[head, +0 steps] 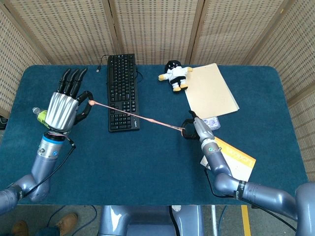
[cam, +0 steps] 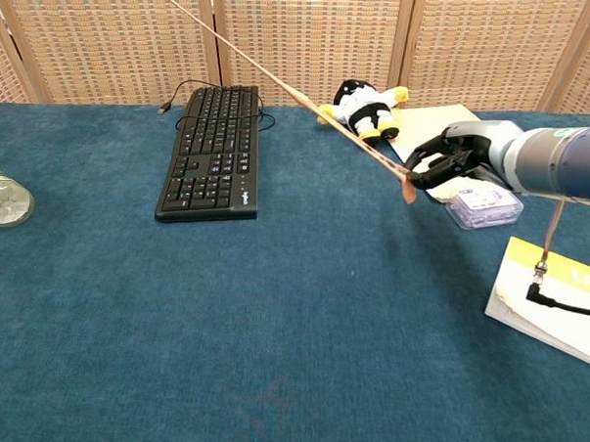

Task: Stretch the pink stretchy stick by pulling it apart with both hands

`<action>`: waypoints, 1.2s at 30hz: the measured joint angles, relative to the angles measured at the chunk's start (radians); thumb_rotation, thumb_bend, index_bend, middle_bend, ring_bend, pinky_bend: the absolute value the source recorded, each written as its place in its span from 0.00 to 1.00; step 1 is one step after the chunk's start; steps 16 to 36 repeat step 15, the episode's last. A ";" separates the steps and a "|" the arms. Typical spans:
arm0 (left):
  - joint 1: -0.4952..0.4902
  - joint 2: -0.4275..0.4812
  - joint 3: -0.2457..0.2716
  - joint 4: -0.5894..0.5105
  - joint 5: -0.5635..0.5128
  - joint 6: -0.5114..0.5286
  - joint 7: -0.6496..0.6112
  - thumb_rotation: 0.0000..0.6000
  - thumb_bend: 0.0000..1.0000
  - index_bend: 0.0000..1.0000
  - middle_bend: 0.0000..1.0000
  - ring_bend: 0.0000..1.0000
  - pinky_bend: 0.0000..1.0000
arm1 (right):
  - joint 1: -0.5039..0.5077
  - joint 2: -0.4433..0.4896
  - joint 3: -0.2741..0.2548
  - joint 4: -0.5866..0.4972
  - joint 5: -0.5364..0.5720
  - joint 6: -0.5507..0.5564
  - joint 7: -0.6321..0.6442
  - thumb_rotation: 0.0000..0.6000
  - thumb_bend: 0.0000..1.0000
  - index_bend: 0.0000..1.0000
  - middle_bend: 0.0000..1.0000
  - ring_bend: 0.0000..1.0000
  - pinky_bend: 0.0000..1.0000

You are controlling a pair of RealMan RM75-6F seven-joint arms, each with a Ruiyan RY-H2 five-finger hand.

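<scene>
The pink stretchy stick (head: 135, 117) runs as a thin taut line above the table, from upper left to lower right across the keyboard. My left hand (head: 65, 105) pinches its left end between thumb and a finger, the other fingers pointing up. My right hand (head: 195, 129) grips the right end, and a short pink tip pokes out below the fingers. In the chest view the pink stick (cam: 281, 83) rises to the top left edge, my right hand (cam: 452, 161) shows at right, and my left hand is out of frame.
A black keyboard (head: 121, 91) lies under the stick. A green-labelled bottle (head: 41, 114) sits behind my left hand. A plush toy (head: 174, 74), a tan folder (head: 211, 92), a small clear box (head: 210, 122) and a yellow-and-white booklet (head: 232, 157) lie near my right hand.
</scene>
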State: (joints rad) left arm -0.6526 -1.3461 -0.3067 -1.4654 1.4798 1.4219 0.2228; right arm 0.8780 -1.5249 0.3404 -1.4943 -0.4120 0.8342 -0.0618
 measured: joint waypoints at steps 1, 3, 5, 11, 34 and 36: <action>0.006 0.015 -0.004 0.000 -0.005 0.003 -0.005 1.00 0.53 0.81 0.00 0.00 0.00 | -0.004 0.007 0.000 -0.003 -0.001 0.001 0.001 1.00 0.69 0.77 0.09 0.00 0.00; 0.020 0.047 -0.010 0.003 -0.016 0.007 -0.021 1.00 0.53 0.81 0.00 0.00 0.00 | -0.016 0.024 0.000 -0.012 -0.004 0.003 0.004 1.00 0.69 0.77 0.09 0.00 0.00; 0.034 0.073 -0.015 0.012 -0.028 0.010 -0.040 1.00 0.53 0.81 0.00 0.00 0.00 | -0.026 0.041 0.000 -0.020 -0.009 0.004 0.008 1.00 0.69 0.77 0.09 0.00 0.00; 0.061 0.109 -0.019 0.058 -0.055 0.011 -0.098 1.00 0.53 0.81 0.00 0.00 0.00 | -0.061 0.097 -0.003 -0.044 -0.029 0.003 0.020 1.00 0.69 0.77 0.09 0.00 0.00; 0.078 0.112 -0.007 0.093 -0.058 0.011 -0.139 1.00 0.53 0.81 0.00 0.00 0.00 | -0.087 0.140 0.001 -0.068 -0.042 0.000 0.039 1.00 0.69 0.77 0.09 0.00 0.00; 0.078 0.112 -0.007 0.093 -0.058 0.011 -0.139 1.00 0.53 0.81 0.00 0.00 0.00 | -0.087 0.140 0.001 -0.068 -0.042 0.000 0.039 1.00 0.69 0.77 0.09 0.00 0.00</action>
